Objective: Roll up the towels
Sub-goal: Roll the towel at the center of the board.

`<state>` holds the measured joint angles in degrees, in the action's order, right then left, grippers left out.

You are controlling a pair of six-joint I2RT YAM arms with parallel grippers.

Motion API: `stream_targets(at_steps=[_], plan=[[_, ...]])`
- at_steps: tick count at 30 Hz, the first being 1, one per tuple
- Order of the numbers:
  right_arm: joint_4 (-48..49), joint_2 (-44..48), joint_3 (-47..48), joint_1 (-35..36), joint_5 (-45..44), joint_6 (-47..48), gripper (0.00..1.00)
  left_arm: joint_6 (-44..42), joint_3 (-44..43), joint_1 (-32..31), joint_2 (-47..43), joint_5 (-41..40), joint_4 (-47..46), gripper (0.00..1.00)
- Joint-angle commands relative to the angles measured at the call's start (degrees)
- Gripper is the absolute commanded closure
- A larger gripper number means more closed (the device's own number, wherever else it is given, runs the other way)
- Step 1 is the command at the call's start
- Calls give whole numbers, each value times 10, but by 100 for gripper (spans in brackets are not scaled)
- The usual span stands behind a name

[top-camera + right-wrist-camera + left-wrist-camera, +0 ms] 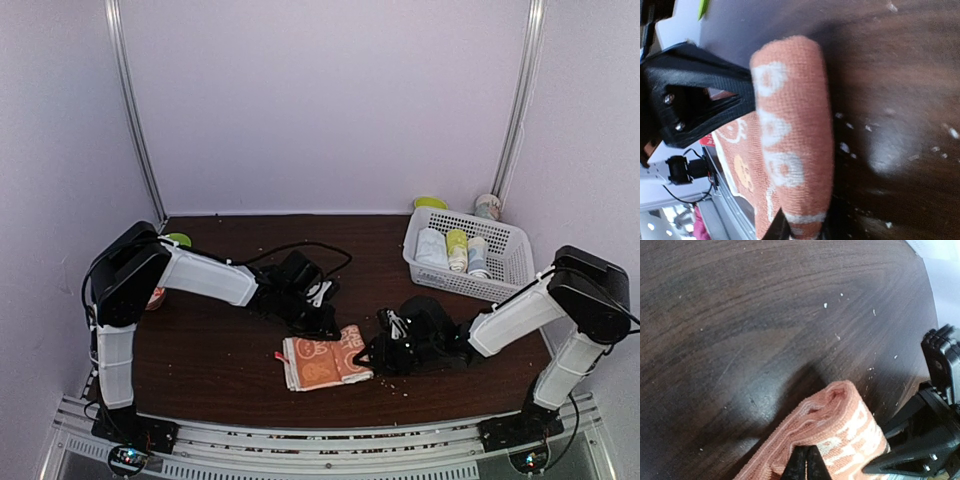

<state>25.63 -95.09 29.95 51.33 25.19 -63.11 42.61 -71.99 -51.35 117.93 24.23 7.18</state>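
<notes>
Basket (450,281), behind the right gripper (378,352) on its outer side, holds three rolls side by side: white roll (431,248), yellow-green roll (457,250), blue dotted towel (478,257). Orange towel (322,362) lies between both grippers, one edge curled up. Left gripper (806,465) is pressed together, pinching that edge. Right gripper touches the curl; its grip cannot be told.

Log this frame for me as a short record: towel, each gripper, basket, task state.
towel: orange towel lying on the table, its right edge folded over into a thick fold
left gripper: shut on the orange towel at the fold
right gripper: at the folded edge; grip unclear
basket: white basket at back right, three rolled cloths inside
task state: orange towel not yet rolled up
</notes>
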Motion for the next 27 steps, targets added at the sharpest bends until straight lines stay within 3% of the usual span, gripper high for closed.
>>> stream_targets(at_steps=[1, 3, 5, 9, 12, 17, 27], plan=[[5, -12, -8, -3, 4, -9, 89, 4, 14, -7, -18, -14, 36, 96], [-50, 7, 6, -3, -18, 17, 99, 2, 18, -8, -32, -17, 43, 95], [-140, 28, 33, -3, -50, 57, 100, 1, 23, -9, -51, -22, 53, 91], [-320, 53, 102, 0, -122, 135, 100, -4, 41, -9, -98, -35, 74, 70], [-420, 53, 152, 9, -177, 175, 100, -6, 64, -8, -134, -50, 81, 62], [-519, 33, 220, 40, -249, 201, 100, -6, 90, -9, -162, -73, 79, 61], [-628, -55, 363, 104, -359, 190, 100, -2, 102, -9, -118, -72, 47, 65]])
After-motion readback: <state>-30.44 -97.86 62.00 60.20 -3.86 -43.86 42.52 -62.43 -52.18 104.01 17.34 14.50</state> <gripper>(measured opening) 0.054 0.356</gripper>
